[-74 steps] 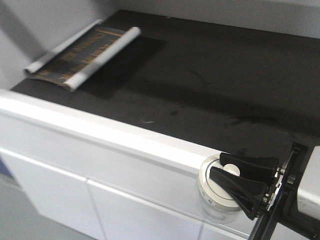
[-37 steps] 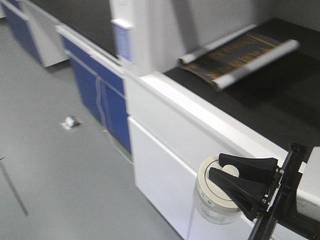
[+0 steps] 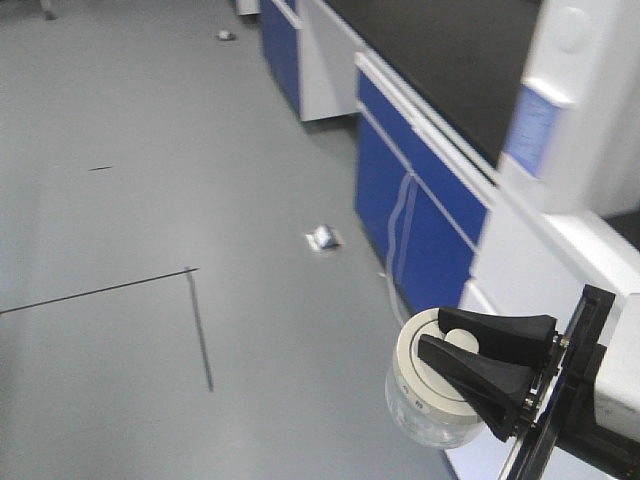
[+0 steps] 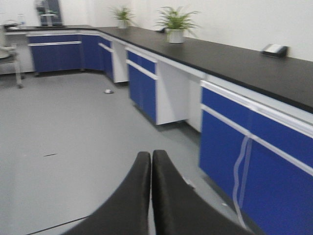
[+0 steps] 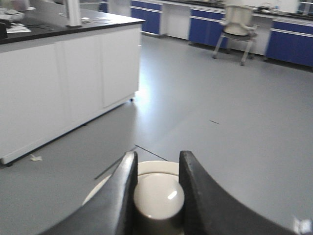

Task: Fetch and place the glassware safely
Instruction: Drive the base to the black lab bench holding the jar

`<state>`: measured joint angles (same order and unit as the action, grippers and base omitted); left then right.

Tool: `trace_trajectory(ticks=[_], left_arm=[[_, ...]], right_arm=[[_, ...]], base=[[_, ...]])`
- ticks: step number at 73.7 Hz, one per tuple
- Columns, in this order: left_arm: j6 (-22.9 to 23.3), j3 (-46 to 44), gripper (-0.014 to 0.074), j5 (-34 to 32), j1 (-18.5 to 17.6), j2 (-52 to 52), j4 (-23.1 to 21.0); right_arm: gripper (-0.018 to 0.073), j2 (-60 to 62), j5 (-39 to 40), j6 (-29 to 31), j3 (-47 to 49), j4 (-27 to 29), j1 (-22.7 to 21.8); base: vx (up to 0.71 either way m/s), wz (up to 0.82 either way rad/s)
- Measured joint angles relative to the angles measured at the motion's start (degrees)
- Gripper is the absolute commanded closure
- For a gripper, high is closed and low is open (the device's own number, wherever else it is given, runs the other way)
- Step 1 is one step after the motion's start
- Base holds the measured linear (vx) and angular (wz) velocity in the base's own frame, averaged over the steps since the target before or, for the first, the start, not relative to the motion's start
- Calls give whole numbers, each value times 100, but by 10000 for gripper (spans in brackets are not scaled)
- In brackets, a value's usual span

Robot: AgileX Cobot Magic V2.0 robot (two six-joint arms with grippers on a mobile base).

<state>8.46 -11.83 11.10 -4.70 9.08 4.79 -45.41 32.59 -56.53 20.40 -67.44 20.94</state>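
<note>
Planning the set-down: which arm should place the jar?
Right. The right gripper holds the jar by its lid knob; the left gripper is shut and empty.

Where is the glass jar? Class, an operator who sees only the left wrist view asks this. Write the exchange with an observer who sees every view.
Observer: The right gripper holds the jar, clamped on the knob of its cream lid.
Operator: What lies under it?
Observer: In the front view, grey floor shows below it, not a counter.
Operator: What does the right wrist camera face?
Observer: A white cabinet block with a black top, across open floor.
</note>
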Motion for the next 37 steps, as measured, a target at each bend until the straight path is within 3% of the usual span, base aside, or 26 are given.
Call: trace_trajectory(ticks=[37], left_arm=[[0,0,603,0,0,-5,0]], right_arm=[[560,0,5,0,0,0,0]], base=[[20,66]])
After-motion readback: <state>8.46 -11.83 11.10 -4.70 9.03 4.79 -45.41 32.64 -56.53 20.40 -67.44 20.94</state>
